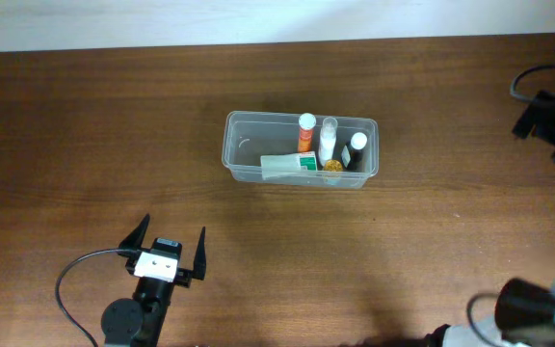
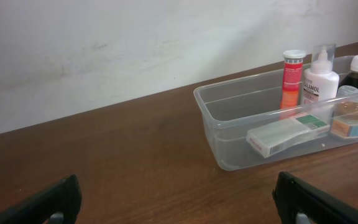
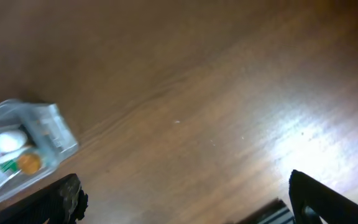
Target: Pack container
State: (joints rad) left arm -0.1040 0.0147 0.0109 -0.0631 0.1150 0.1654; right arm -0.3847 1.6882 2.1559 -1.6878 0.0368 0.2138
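The container (image 1: 249, 145) is a clear plastic tub at the table's centre. In its right half stand an orange tube (image 1: 306, 130), a white bottle (image 1: 328, 140) and a dark bottle with a white cap (image 1: 356, 149). A white and green box (image 1: 289, 165) and a small round orange item (image 1: 333, 166) lie in front of them. My left gripper (image 1: 173, 227) is open and empty over the near left of the table, well short of the container (image 2: 229, 143). My right gripper (image 3: 184, 180) is open and empty over bare wood, with the container (image 3: 48, 134) to its left.
The wooden table (image 1: 85, 125) runs back to a white wall (image 2: 135, 43). My right arm (image 1: 550, 116) with its cable is at the far right edge. A black cable (image 1: 66, 280) loops beside the left arm.
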